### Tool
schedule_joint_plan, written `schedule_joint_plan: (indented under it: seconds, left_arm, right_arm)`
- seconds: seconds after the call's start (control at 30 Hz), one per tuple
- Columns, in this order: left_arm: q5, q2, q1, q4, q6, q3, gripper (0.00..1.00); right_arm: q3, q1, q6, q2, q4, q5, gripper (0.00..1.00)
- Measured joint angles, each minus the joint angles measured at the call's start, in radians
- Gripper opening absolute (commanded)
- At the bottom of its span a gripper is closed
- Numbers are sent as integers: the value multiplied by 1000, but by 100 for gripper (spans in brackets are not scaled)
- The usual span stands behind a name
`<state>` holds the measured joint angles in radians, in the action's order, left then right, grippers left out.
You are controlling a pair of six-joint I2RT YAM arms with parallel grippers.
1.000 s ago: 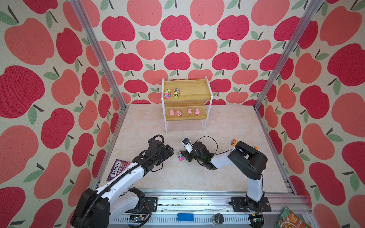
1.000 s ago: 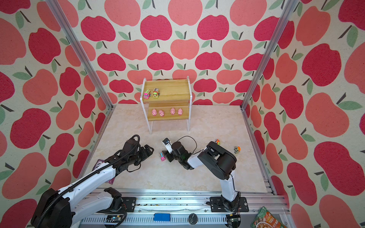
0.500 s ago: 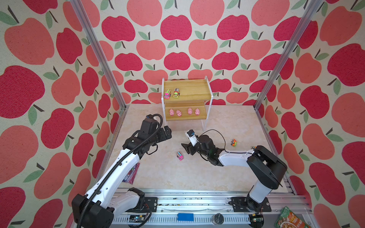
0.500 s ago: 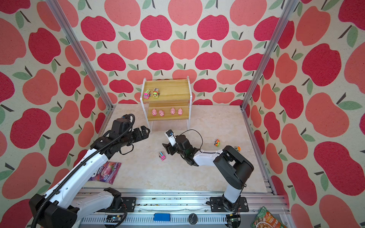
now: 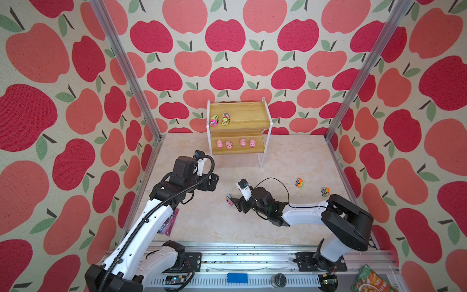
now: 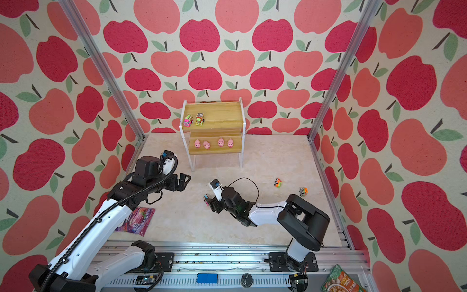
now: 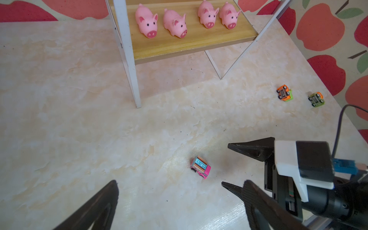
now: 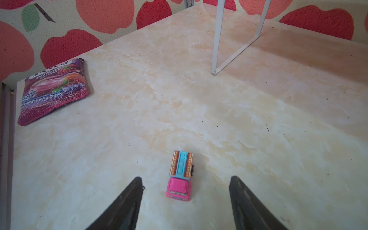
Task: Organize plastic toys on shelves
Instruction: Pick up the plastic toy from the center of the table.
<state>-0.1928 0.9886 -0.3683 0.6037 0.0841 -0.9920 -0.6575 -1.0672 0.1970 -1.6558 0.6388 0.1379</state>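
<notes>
— Where did we find the blue-and-pink truck (image 8: 180, 176)?

— Upright on its wheels on the table (image 5: 278, 156), about mid-table and nearer than the shelves (image 5: 240, 118). Our right gripper (image 7: 226, 164) had its fingers spread, one on each side of the pink cab. Neither finger touched it.

— And our left gripper (image 6: 185, 180)?

— Spread wide as well, gripping nothing. It hung above the table, left of the truck and apart from it.

— What did we see on the shelves?

— Four pink pigs (image 5: 235, 144) stood in a row on the lower board. A pink truck (image 5: 214, 120) and a yellow truck (image 5: 225, 119) sat side by side at the upper board's left end.

— And beyond that?

— To the right, an orange-green truck (image 5: 299, 183) and a greenish truck (image 5: 325, 191) lay tipped over, the second nearer the right wall. We saw a purple packet (image 6: 136, 220) near the left wall. A green pouch (image 6: 338, 280) lay off the table, at the near right.
</notes>
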Motion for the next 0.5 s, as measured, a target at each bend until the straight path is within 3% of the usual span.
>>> schedule_joint_plan:
  seconds: [0.5]
  left_arm:
    - [-24,-86,0,-77,-76,78,99]
  right_arm:
    - [-96,-25,30,-195,14,26,59]
